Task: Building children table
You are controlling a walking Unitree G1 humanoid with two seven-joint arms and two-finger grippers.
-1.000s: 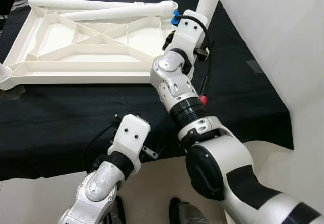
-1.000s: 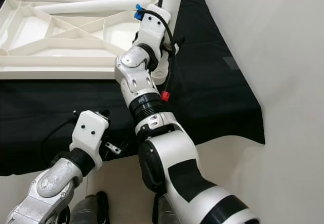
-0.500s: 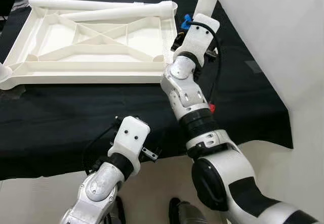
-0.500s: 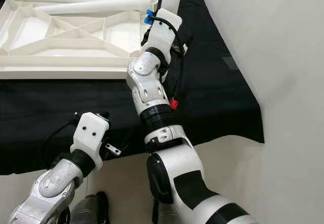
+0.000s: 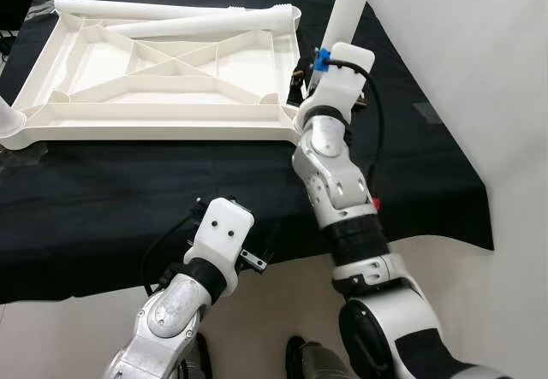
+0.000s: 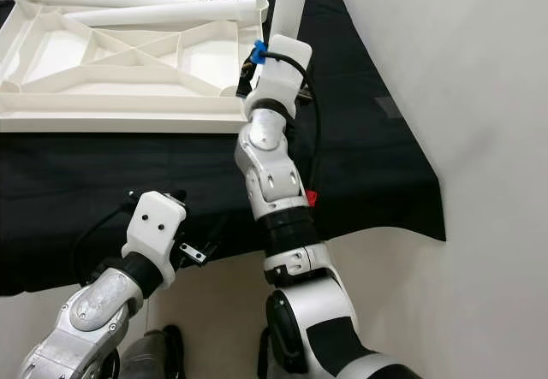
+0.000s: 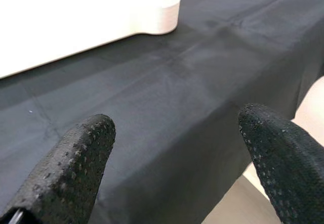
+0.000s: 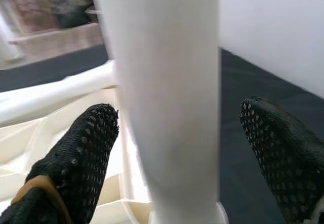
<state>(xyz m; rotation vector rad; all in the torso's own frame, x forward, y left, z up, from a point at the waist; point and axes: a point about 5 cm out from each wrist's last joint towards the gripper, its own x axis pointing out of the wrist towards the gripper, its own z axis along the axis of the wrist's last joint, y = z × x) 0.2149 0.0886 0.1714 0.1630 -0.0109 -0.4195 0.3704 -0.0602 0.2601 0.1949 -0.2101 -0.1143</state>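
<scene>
Over the last second the right arm has shifted slightly and turned its wrist, staying beside the standing leg; the left arm has hardly shifted.

On the left, the left gripper [image 7: 167, 158] hangs low at the near edge of the black cloth [image 5: 128, 191], fingers apart and holding nothing. Farther back lies the upturned white table frame [image 5: 163, 105], ribbed underside up, with two loose legs [image 5: 171, 17] lying along its far edge. At the frame's near right corner an upright leg [image 5: 349, 2] stands in its socket. The right gripper [image 8: 179, 148] is up against this leg, its fingers spread to either side of the tube and not yet pressing on it.

The step in hand looks to be seating or tightening this corner leg. The next move would call for closing the fingers squarely on the tube, then turning or pressing it down without tipping the frame.
</scene>
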